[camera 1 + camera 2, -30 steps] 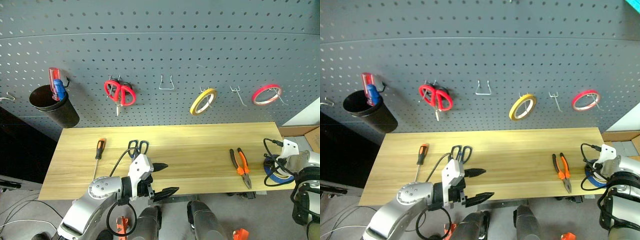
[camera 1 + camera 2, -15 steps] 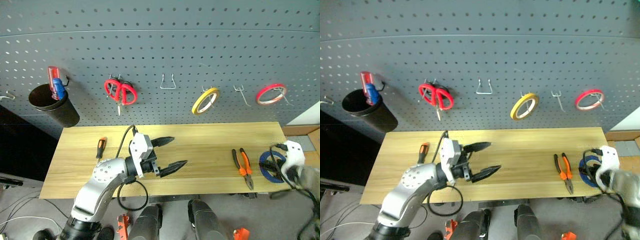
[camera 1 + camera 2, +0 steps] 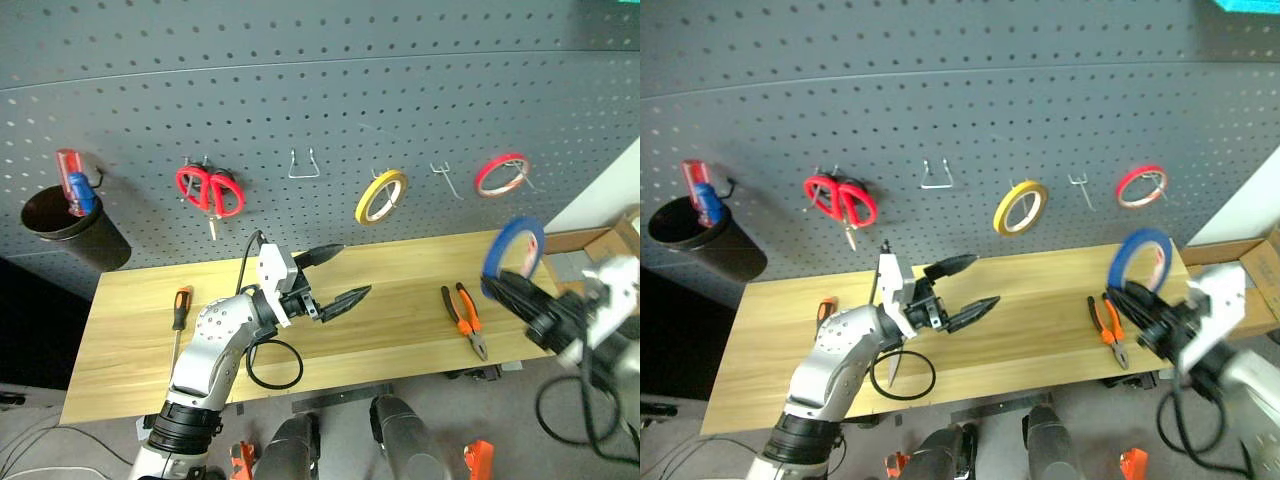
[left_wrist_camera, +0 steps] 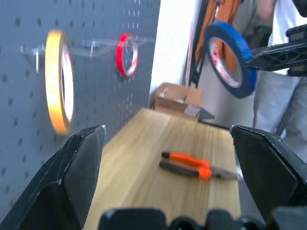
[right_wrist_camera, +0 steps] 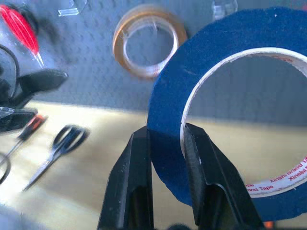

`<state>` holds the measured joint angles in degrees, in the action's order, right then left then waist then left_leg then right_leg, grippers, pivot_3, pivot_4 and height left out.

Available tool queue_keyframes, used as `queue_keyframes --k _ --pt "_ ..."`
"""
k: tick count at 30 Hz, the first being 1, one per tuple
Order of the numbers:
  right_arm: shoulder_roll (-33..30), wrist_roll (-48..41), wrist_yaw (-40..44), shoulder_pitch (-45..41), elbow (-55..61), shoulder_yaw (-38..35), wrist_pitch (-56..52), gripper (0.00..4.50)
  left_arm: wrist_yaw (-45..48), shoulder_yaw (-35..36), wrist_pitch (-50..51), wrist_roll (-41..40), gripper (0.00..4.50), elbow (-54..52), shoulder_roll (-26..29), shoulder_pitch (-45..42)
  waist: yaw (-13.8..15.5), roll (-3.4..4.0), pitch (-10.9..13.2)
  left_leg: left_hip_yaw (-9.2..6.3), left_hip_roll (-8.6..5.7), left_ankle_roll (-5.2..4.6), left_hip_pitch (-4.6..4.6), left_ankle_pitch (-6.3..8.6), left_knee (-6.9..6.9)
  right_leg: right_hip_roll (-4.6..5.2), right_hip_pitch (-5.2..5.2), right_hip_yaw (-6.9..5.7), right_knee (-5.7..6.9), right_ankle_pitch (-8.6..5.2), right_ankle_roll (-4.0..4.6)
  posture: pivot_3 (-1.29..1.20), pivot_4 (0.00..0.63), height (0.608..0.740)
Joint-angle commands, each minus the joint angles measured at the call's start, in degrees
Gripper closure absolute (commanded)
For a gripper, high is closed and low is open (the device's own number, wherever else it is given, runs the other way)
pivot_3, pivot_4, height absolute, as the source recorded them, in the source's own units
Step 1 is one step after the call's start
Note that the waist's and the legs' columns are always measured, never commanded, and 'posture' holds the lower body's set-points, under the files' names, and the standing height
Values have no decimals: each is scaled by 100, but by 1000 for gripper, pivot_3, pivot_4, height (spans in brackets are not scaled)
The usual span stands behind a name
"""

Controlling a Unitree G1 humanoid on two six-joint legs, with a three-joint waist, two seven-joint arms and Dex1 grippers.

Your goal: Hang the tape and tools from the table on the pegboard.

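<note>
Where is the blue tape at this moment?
In the left eye view, the blue tape is off the table, pinched in the right hand, above and right of the pliers.

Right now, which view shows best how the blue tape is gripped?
The right wrist view: the right gripper pinches the blue tape by its band, one finger inside the ring. Both eye views show it lifted above the table; the left wrist view shows it edge-on.

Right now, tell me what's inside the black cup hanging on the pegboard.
The black cup holds a red-and-blue screwdriver, handle sticking up above the rim. Its shaft and anything deeper in the cup are hidden by the wall.
</note>
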<state>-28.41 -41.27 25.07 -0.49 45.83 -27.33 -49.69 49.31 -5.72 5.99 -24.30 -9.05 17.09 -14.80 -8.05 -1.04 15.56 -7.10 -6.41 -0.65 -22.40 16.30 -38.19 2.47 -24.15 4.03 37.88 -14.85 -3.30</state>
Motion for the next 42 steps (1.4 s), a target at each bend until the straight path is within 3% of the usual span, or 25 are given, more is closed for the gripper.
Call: queue_keyframes --k 1,10,25,33,34,37,42 --pt "-178 556 -311 -361 -118 579 361 4141 -54 81 -266 13 0 -186 -51 -34 6 -2 -7 -3 2 1 -1 -2 1 -1 0 -4 0 0 1 -288 262 740" --pt "-109 1626 -479 -1200 -1250 1781 1187 4141 -191 3 -392 246 0 -315 68 275 0 1 -11 4 11 13 -14 -9 4 -10 -17 1 -10 3 5 -255 237 740" --pt "480 2444 -222 -2424 -3517 2541 2351 4141 -443 -48 -333 341 0 -287 7 287 -8 2 -15 8 15 15 -12 -11 -5 -18 -23 4 11 16 21 -235 234 740" --pt "684 2331 -86 -2611 -3785 2512 2191 4142 -534 -69 -297 398 0 -250 15 207 -2 4 -17 7 15 15 -13 -11 -14 -18 -23 2 14 17 22 -225 234 740" --pt "704 2292 -76 -2614 -3774 2490 2154 3409 -541 -72 -300 407 0 -249 12 204 -3 4 -17 7 16 15 -13 -11 -17 -19 -23 1 16 17 22 -225 234 740" --pt "720 2252 -104 -2604 -3671 2457 1979 2571 -554 -73 -292 416 0 -237 5 180 -1 4 -17 7 15 15 -13 -11 -22 -19 -23 2 20 18 22 -226 236 740" --pt "538 2073 -151 -2438 -2842 2423 1336 778 -503 -57 -227 378 0 -204 52 125 6 4 -17 6 15 14 -19 -11 -32 -19 -23 0 20 20 21 -229 243 740"
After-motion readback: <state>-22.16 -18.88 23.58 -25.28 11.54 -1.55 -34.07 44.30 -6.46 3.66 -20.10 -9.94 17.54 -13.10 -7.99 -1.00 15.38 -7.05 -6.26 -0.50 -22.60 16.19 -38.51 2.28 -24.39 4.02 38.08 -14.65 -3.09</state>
